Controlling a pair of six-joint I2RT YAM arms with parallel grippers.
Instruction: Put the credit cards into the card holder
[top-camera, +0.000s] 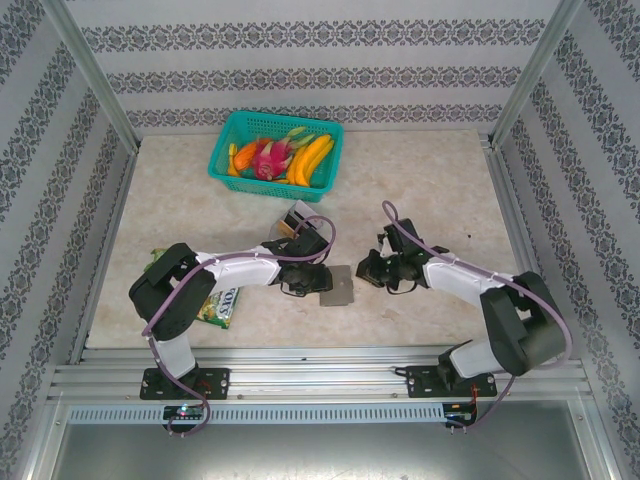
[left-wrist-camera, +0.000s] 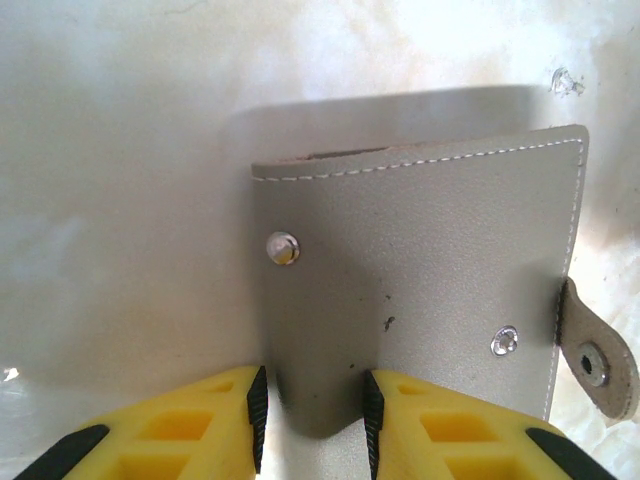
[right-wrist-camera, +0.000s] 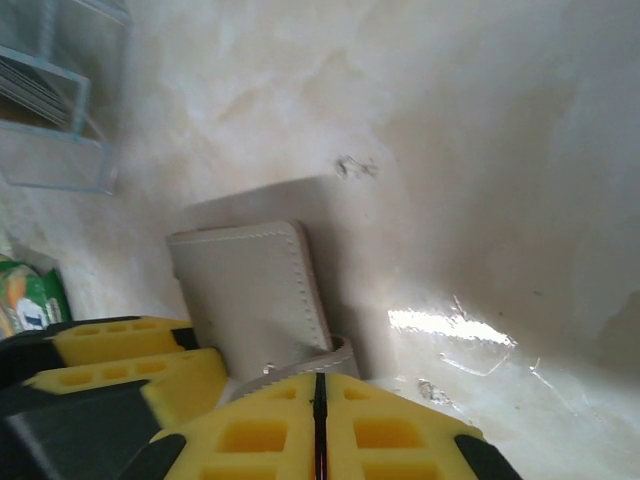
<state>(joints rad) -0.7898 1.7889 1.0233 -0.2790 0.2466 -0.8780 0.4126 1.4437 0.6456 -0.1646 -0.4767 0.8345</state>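
Pale marbled desk (top-camera: 430, 190), closed card holder (top-camera: 338, 287) lying between both arms. Left hand (left-wrist-camera: 315, 410) is part open around its near edge, right hand (right-wrist-camera: 318, 400) is sitting clenched right at the strap (right-wrist-camera: 300, 362) opposite.

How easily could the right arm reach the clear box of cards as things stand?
Probably not easily. The box sits just beyond the left arm's wrist and looping cable, which crowd it while the left gripper is at the wallet.

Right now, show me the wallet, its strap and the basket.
wallet (left-wrist-camera: 420, 270), left wrist view, middle of cover.
strap (left-wrist-camera: 597, 365), left wrist view, around its snap hole.
basket (top-camera: 283, 114), top view, far rim.
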